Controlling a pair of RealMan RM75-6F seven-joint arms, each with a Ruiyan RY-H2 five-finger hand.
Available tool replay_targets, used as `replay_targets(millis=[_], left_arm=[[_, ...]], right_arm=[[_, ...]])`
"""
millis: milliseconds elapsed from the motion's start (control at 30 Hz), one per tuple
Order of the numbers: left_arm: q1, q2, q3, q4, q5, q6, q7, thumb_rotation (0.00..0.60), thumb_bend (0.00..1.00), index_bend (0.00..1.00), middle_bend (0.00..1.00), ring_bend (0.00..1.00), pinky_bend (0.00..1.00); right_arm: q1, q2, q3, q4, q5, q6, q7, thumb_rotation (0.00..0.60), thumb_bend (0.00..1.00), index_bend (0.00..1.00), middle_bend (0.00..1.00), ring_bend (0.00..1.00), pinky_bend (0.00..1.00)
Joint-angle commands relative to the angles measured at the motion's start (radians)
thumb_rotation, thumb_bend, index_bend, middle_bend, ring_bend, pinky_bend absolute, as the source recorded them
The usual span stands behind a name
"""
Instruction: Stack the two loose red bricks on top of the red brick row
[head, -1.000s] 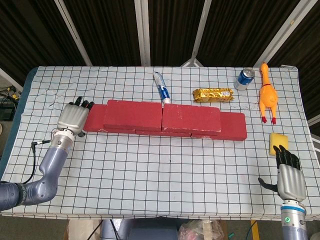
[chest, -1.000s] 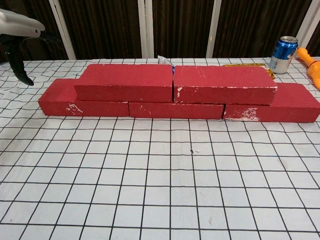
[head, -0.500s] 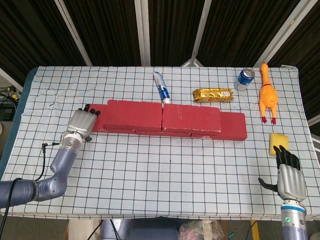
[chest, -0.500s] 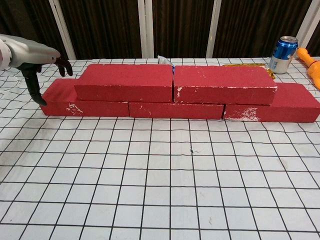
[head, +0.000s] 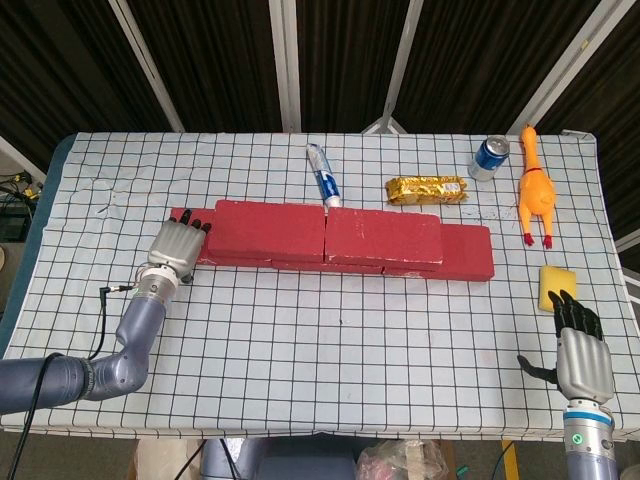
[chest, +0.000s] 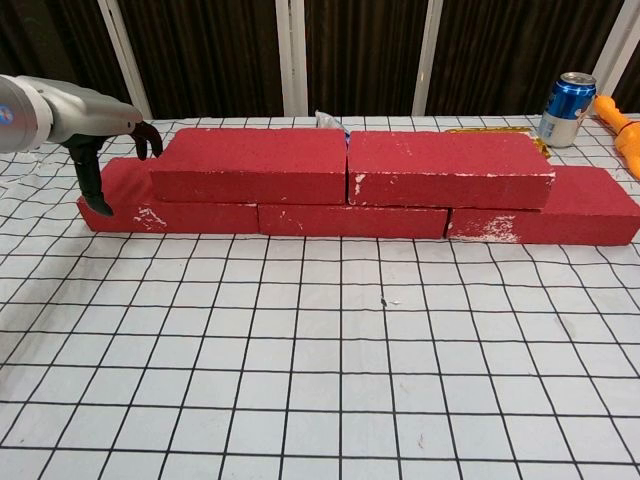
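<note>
So both loose bricks look already up: the left top brick (head: 268, 229) and the right top brick (head: 384, 237) sit end to end on the red brick row (head: 466, 252), each bridging a joint below, which is presumably why they sit inset from the row's ends; looks like a proper staggered bond to me.

The left hand (head: 178, 245) is at the row's left end; in the chest view its thumb hangs down the front face of the end brick while the fingertips curl over its top, so it's cupping that end rather than gripping anything loose; my guess is it's there to nudge or square things up. The right hand (head: 581, 351) sits idle near the counter (head: 330, 350) front edge, fingers spread, holding nothing, just near the yellow sponge (head: 556, 285).

Hard to tell: whether the left hand actually presses the brick or just grazes it; the middle bottom brick is mostly covered; the toothpaste tube (head: 322, 174) is nearly hidden behind the stack in the chest view.
</note>
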Motion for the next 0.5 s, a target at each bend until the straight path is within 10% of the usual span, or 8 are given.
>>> replay_targets(millis=[33, 500], left_arm=[[-0.004, -0.006, -0.002, 0.004, -0.006, 0.000, 0.004, 0.600, 0.00, 0.19, 0.19, 0.06, 0.26], [-0.008, 0.010, -0.003, -0.018, -0.012, 0.005, 0.009, 0.600, 0.00, 0.26, 0.22, 0.07, 0.26]], right_arm=[[0.000, 0.001, 0.000, 0.000, 0.001, -0.002, 0.001, 0.600, 0.19, 0.01, 0.00, 0.00, 0.00], [0.001, -0.004, -0.003, 0.000, -0.004, 0.002, -0.005, 0.600, 0.19, 0.01, 0.00, 0.00, 0.00]])
